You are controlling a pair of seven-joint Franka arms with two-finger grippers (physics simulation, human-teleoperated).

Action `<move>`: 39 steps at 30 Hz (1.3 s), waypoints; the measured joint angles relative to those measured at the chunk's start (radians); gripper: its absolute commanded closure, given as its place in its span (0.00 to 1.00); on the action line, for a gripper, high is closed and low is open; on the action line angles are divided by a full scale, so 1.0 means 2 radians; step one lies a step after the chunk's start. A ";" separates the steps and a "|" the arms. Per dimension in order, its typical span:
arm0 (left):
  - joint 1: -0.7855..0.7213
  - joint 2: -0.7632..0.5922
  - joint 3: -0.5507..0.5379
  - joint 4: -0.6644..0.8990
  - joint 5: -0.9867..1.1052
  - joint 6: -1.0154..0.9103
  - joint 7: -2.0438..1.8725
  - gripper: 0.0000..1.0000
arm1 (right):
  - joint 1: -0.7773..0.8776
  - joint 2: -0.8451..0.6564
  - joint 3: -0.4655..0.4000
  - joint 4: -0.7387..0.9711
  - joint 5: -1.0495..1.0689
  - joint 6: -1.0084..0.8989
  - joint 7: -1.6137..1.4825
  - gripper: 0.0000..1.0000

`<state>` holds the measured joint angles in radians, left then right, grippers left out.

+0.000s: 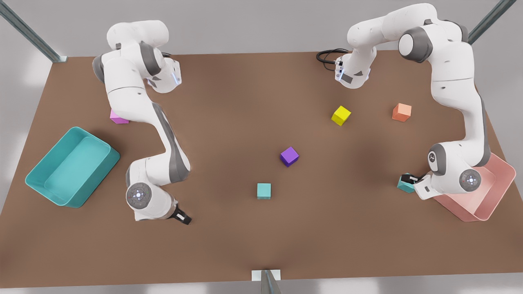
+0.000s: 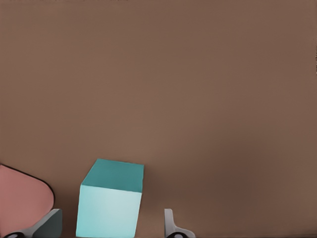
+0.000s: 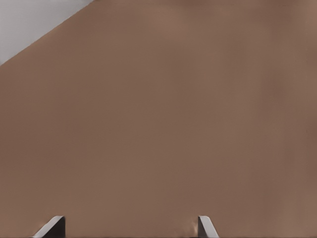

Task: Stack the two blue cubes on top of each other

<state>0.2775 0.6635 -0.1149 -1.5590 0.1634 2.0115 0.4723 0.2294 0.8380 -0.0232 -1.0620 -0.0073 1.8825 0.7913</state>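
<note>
Starting nearest the camera in the front view: brown table, and low over it on the front view's left, the right gripper. Fingers spread wide in the right wrist view, holding nothing, with bare tabletop between them. Waiting, well apart from every cube.

Moving a little farther in, near the table's middle: first blue cube, flat on the surface, alone and touched by nothing.

Looking across to the front view's right at about the same depth: second blue cube, also on the table, just beside the salmon-pink bin. Straddled by the left gripper, tilted in low from the bin's side. Seen from the left wrist view with one finger on either side of the cube and a gap showing at both, so spread wider than the cube and not yet clamped. Well apart from the first blue cube, so no stack.

Going farther back, close behind the first blue cube: purple cube, turned at an angle. Off at the front view's left edge: large teal bin.

Reaching the far half: yellow cube and orange cube on the front view's right, near each other but apart; pink cube on the left, partly hidden behind the right arm.
</note>
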 measured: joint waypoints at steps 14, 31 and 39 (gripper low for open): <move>0.000 0.001 0.009 -0.035 0.006 0.053 0.117 0.00 | -0.002 -0.187 -0.003 -0.055 -0.034 -0.164 -0.191 0.00; -0.005 0.001 0.026 -0.067 0.006 0.055 0.115 0.00 | -0.003 -0.190 -0.003 -0.080 -0.033 -0.179 -0.271 0.00; -0.012 0.008 0.026 -0.067 0.006 0.057 0.112 0.02 | -0.003 -0.206 -0.003 -0.096 -0.031 -0.178 -0.289 0.00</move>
<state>0.2537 0.6795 -0.0629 -1.6926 0.1757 2.1252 0.6961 0.2225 0.4250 -0.0290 -1.2545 -0.0693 1.5259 0.2126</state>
